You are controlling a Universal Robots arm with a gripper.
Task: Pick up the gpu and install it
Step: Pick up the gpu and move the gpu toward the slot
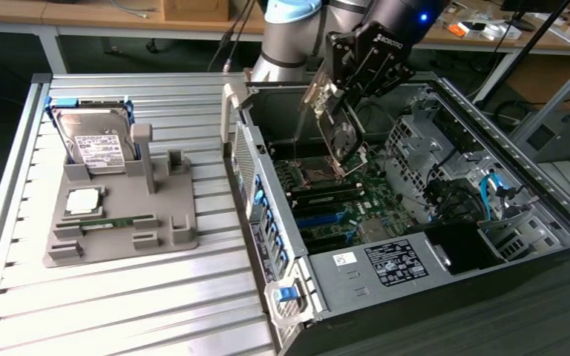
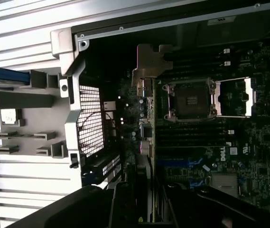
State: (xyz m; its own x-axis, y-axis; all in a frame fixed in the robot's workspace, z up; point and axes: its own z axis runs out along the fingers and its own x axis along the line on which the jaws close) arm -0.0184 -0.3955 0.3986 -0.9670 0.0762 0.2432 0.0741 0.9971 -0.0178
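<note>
The gpu (image 1: pixel 341 132), a thin dark card with a roundish cooler and a silver end bracket, hangs tilted over the open computer case (image 1: pixel 265 193). My gripper (image 1: pixel 331 95) is shut on its upper edge. The card sits above the motherboard (image 1: pixel 344 200), apart from it, near the case's back wall. In the wrist view the gpu (image 2: pixel 146 118) is seen edge-on, its silver bracket (image 2: pixel 151 64) pointing toward the case's side wall at the top. There my gripper (image 2: pixel 148 209) holds the card between its dark fingers (image 2: pixel 123 204). The blue slots (image 2: pixel 184 164) lie on the board beyond the card.
A grey fixture (image 1: pixel 122 215) on the slatted table at the exterior view's left holds a silver hard drive (image 1: pixel 92 141), a processor chip (image 1: pixel 82 199) and a green memory stick (image 1: pixel 107 221). Inside the case are the open processor socket (image 2: pixel 191 99), drive cages (image 1: pixel 433 148) and cables (image 1: pixel 493 193).
</note>
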